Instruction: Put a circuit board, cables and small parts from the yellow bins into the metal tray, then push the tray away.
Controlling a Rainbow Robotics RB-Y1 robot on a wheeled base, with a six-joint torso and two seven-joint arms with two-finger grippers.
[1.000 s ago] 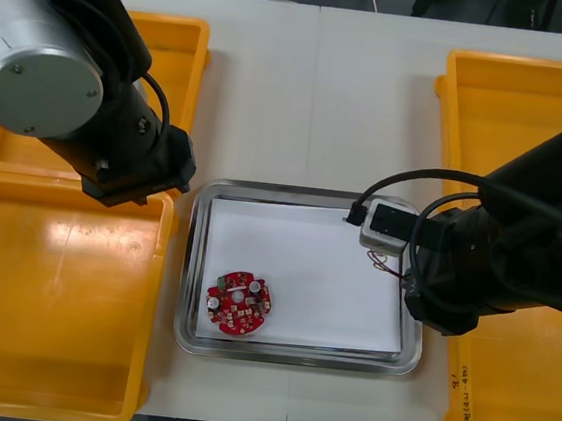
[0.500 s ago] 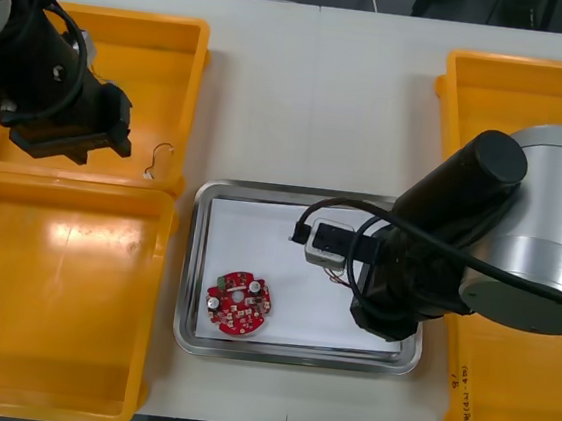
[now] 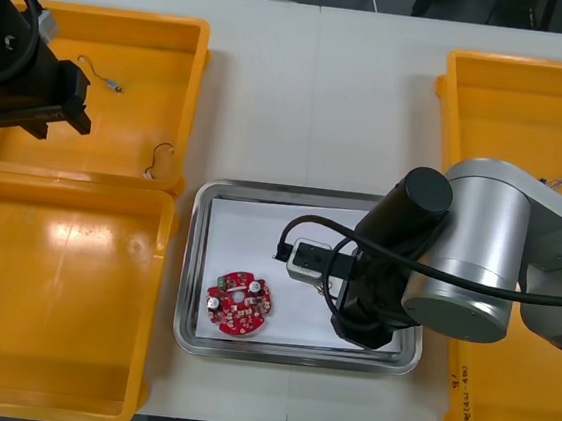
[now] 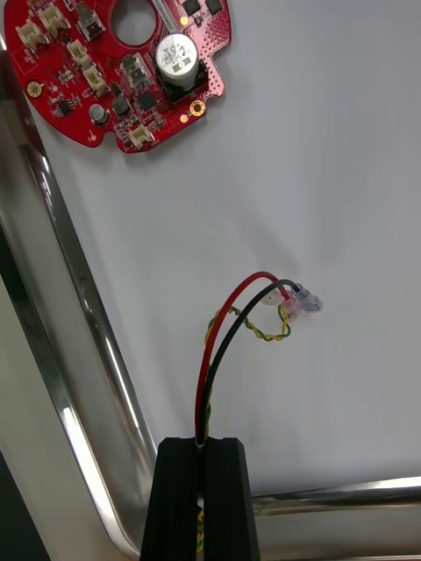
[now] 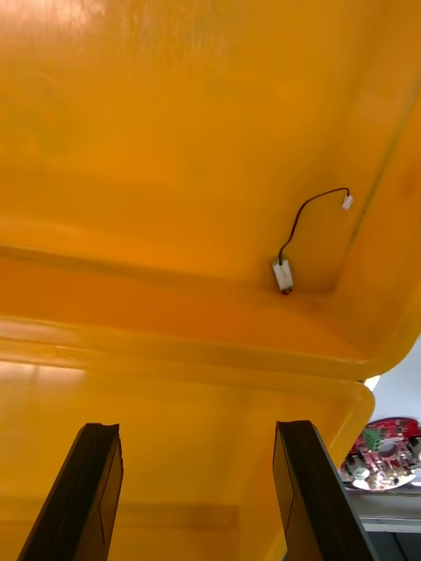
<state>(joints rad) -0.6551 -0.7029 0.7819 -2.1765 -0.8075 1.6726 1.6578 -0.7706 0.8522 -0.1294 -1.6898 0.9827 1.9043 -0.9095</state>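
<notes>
Light desk (image 3: 313,93) carries yellow bins (image 3: 194,35) at both sides, with the tray (image 3: 193,262) between them, white inside. Over the far left bin hangs the left claw (image 5: 197,429), fingers spread and holding nothing; a black cable (image 5: 303,219) lies in the bin corner beyond it. The right claw (image 4: 203,443) is low over the tray's near right part, pressed onto a red-yellow cable (image 4: 219,351) that rises from between its fingers and curls over, its plug end at or just above the white floor; I cannot tell whether it touches. The board (image 3: 238,305) lies flat in the tray's near left part, apart from the cable's tip. The step in hand looks like setting this cable down. To do it well, I would keep the claw inside the rim and away from the board, bring the wires down until they lie on the white floor, and only then spread the fingers. A straight lift afterwards should keep the thin strands from snagging on a finger and being dragged out over the rim.
</notes>
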